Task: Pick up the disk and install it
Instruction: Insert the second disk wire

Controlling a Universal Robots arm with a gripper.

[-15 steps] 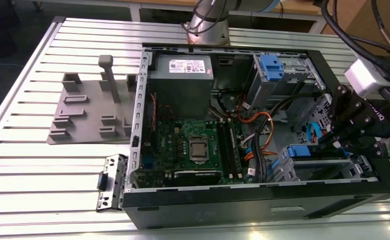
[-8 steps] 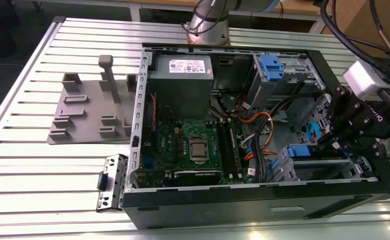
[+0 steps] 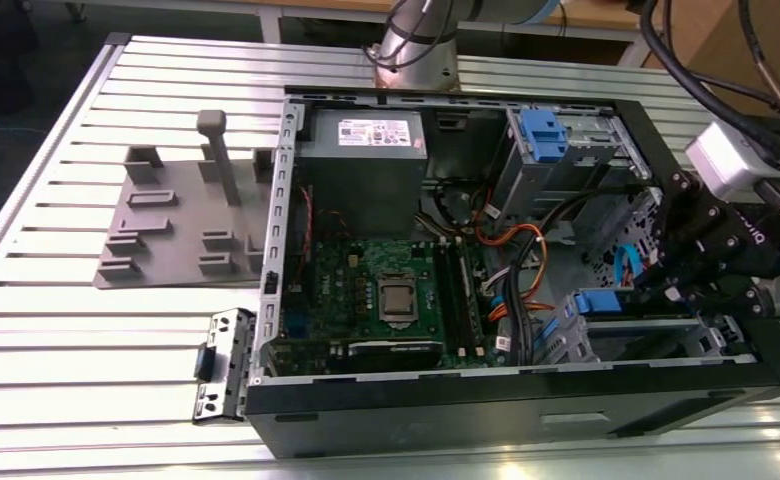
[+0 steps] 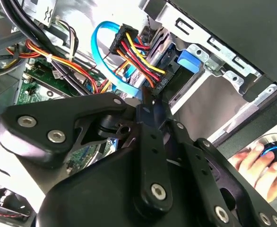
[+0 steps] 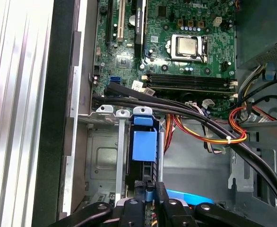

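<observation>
The robot's hand [image 3: 684,285] reaches into the open computer case [image 3: 524,400] at the exterior view's right — it is slightly open. The disk [image 5: 143,146], with its blue rails, stands in the drive cage [image 5: 103,156] just beside the motherboard [image 5: 167,42].

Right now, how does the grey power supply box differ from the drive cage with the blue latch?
The power supply box is plain grey with a white sticker; the drive cage is silver metal with a blue latch. The box looks narrower than the cage. The box sits toward the exterior view's left, the cage toward its right. Both stand inside the open case, along its far wall.
</observation>
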